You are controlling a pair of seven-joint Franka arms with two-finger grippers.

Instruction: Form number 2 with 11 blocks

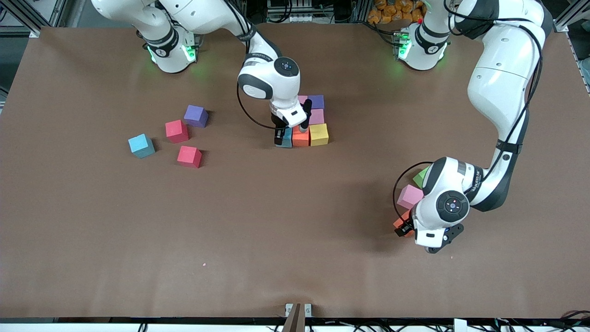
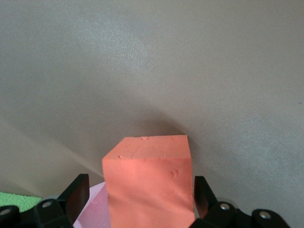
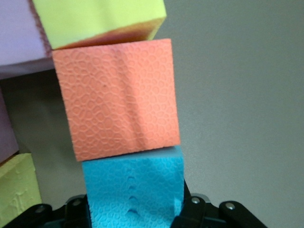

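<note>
Right pincer (image 1: 291, 133) clamped on blue cube (image 1: 286, 137) beside orange cube (image 1: 301, 136); left pincer (image 2: 140, 199) wide astride a loose orange cube (image 2: 148, 185); foam light, squashy, take flat side faces.

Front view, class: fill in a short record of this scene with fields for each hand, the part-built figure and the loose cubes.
right hand: shut on the blue cube, set beside the orange cube in the figure's row
left hand: fingers either side of an orange cube, not yet gripping
figure: six cubes visible, touching
loose cubes: red, red, purple, blue, pink, green
</note>
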